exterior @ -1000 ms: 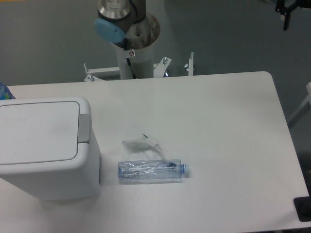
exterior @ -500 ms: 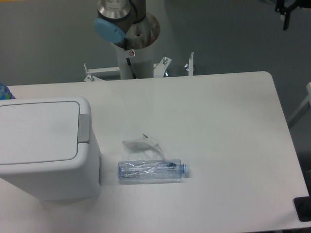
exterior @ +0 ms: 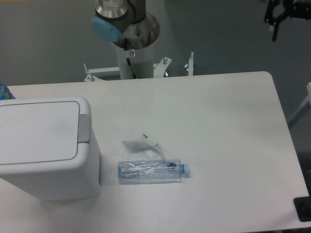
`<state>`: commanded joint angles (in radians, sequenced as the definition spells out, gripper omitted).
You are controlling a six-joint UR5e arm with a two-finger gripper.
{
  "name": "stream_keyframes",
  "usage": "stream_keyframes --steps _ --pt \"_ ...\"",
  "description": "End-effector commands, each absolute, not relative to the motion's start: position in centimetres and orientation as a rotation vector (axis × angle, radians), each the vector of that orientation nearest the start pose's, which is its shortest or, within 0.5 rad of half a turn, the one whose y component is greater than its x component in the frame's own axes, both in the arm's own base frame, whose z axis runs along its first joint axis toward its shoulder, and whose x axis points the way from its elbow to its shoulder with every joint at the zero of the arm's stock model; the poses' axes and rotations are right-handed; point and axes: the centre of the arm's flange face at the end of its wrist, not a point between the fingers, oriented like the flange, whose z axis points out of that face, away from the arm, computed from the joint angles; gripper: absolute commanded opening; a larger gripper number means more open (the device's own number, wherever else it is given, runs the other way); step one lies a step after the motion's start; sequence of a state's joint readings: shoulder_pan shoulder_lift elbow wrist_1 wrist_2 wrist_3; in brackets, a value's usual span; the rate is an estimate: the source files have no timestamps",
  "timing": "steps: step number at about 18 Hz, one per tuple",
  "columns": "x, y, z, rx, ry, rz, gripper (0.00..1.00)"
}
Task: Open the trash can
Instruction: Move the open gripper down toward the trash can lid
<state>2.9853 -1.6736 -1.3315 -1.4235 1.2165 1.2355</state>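
The trash can (exterior: 46, 155) is a large white boxy bin at the table's left edge. Its flat lid (exterior: 36, 131) lies shut, and the grey push tab (exterior: 83, 127) is on the lid's right side. My gripper (exterior: 274, 22) shows only as dark parts at the top right corner, high above the floor beyond the table and far from the trash can. It is mostly cut off by the frame edge, so the state of its jaws cannot be made out. Nothing is seen in it.
A clear crushed plastic bottle (exterior: 151, 171) lies on its side right of the bin, with a torn label scrap (exterior: 146, 143) just behind it. The arm's base column (exterior: 131, 48) stands behind the table's far edge. A black object (exterior: 303, 209) sits at the front right corner.
The gripper at the top right has shifted left and slightly down. The blue-capped arm joint has turned a little to the left. Bin, lid and bottle are where they were.
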Motion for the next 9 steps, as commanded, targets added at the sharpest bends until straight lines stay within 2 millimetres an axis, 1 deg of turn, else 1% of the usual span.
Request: stream_keyframes --steps 3,6,8,9 --pt "-51.0 28.0 58.4 -2.647 -0.283 0.254 1.0" --pt "-49.7 29.8 58.8 -2.603 -0.427 0.2 1.0" --pt "-48.4 31.2 59.3 -2.579 -0.507 0.167 1.0" --pt "-47.6 32.1 59.2 -2.583 -0.522 0.145 1.0"
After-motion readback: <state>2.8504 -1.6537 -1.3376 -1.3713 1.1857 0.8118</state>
